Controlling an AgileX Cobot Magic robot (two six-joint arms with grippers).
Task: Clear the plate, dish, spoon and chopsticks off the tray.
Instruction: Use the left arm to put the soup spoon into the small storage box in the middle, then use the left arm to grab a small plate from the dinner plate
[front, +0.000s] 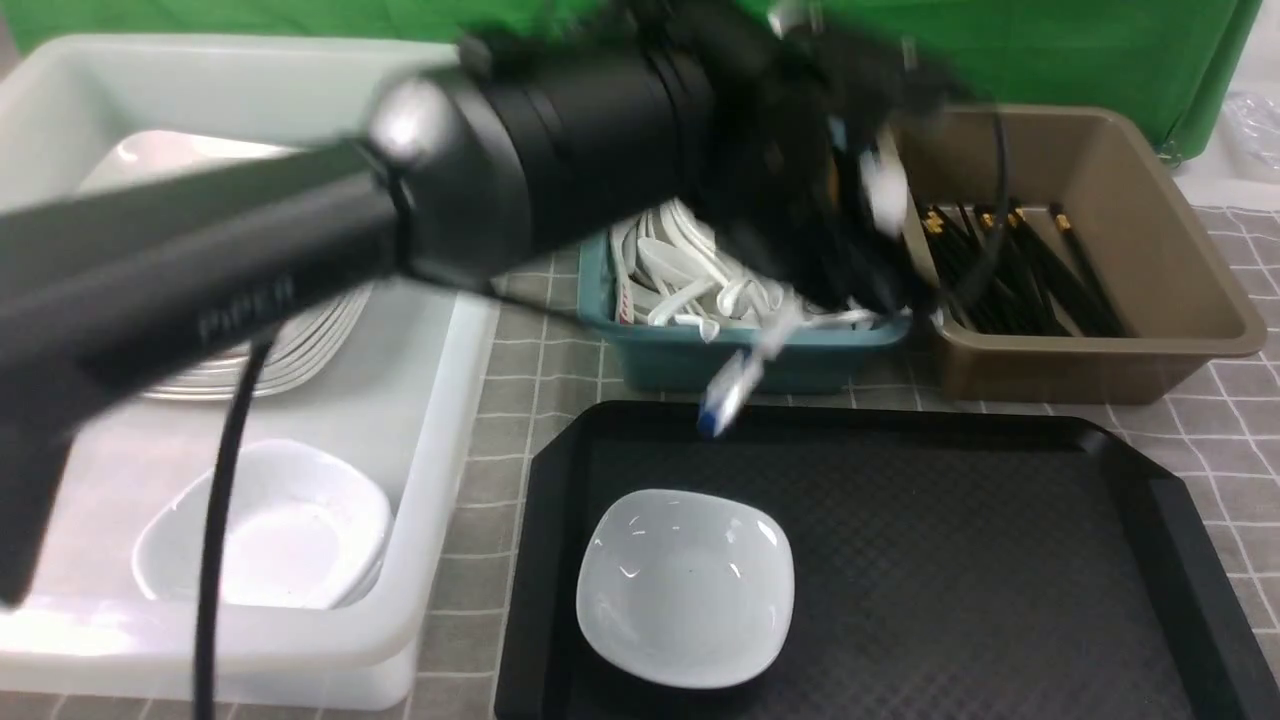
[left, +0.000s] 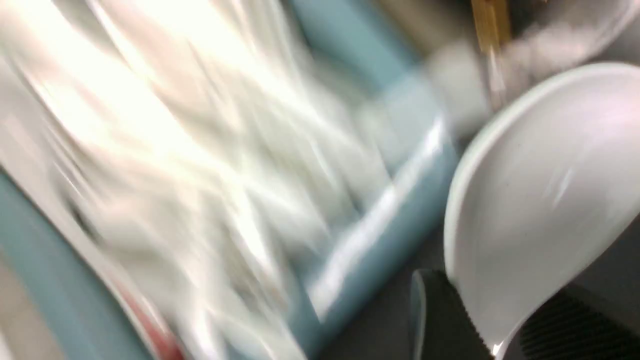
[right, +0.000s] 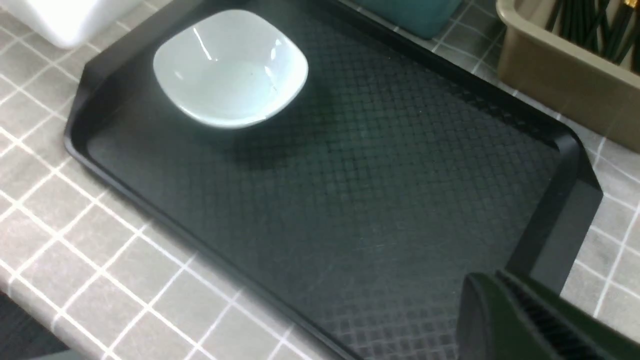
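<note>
At the far left, a white tub (front: 440, 400) on the tabletop (front: 540, 350) held stacked plates (front: 300, 345) and a few small dishes. No plate lay on the tray (front: 1000, 560), so the plate was probably already among that stack.

The left arm reached across towards the teal tub (front: 690, 365) of white spoons, blurred by motion. In the left wrist view the spoon (left: 540, 200) had its bowl between the fingers of the left gripper (left: 492, 320), which I judged to be narrowed onto it. In the front view the spoon hung handle-down above the teal tub's near wall and the tray's far rim, not yet inside the tub.

The dish (front: 687, 585) sat on the left half of the tray, untouched.

To the right, the brown tub (front: 1100, 370) held the chopsticks (front: 1020, 270) among others, and none lay on the tray. The right gripper (right: 505, 310), seen only in its wrist view, was closed on nothing above the tray's edge, well apart from the dish.

Plate and chopsticks looked done, the spoon was in hand, and the dish was left.
</note>
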